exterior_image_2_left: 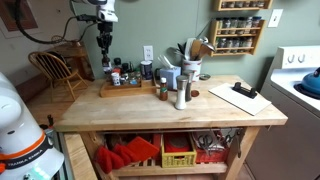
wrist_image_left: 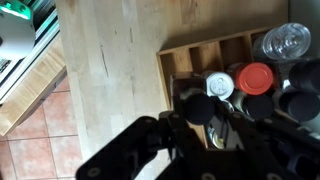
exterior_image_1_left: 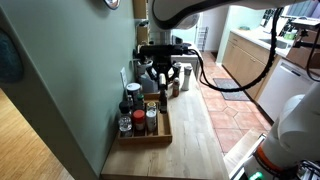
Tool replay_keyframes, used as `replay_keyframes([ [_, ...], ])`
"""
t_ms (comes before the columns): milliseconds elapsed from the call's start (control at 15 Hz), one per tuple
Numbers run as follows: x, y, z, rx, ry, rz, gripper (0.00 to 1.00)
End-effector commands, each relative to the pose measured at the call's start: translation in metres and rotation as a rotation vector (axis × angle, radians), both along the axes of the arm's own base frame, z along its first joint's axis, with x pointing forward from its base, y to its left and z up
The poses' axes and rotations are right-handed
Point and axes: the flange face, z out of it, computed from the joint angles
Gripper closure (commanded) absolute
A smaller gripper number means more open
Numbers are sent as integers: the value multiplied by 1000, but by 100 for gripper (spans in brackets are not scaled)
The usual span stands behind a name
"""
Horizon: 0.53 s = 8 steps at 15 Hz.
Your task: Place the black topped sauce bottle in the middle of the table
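The black-topped sauce bottle [wrist_image_left: 197, 107] shows in the wrist view as a round black cap between my gripper's dark fingers [wrist_image_left: 198, 128]. The gripper is shut on it over the near edge of the wooden tray [wrist_image_left: 166, 60]. In both exterior views the gripper [exterior_image_1_left: 161, 77] [exterior_image_2_left: 105, 50] hangs above the end of the tray [exterior_image_1_left: 143, 141] [exterior_image_2_left: 118, 93], with the bottle [exterior_image_1_left: 162, 82] a little above the other bottles. The pale wooden table [exterior_image_1_left: 195, 130] [exterior_image_2_left: 150, 108] [wrist_image_left: 110, 80] stretches away beside the tray.
The tray holds several bottles, among them a white cap [wrist_image_left: 220, 85], a red cap [wrist_image_left: 256, 78] and a clear glass top [wrist_image_left: 285, 40]. A utensil holder [exterior_image_2_left: 190, 70], a tall shaker [exterior_image_2_left: 181, 96], a small bottle [exterior_image_2_left: 163, 91] and a board [exterior_image_2_left: 240, 97] stand along the table. A green wall [exterior_image_1_left: 70, 90] runs alongside.
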Motion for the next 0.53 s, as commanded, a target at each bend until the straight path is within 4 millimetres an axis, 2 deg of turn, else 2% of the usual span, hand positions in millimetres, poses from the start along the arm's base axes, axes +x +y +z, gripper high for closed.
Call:
replay_keyframes([
  [0,10,-45,13,44,-17,-145,92],
  [267,27,-105,7,59,-24,-322,92],
  [467,36,-148,-5,44,-44,-452,92],
])
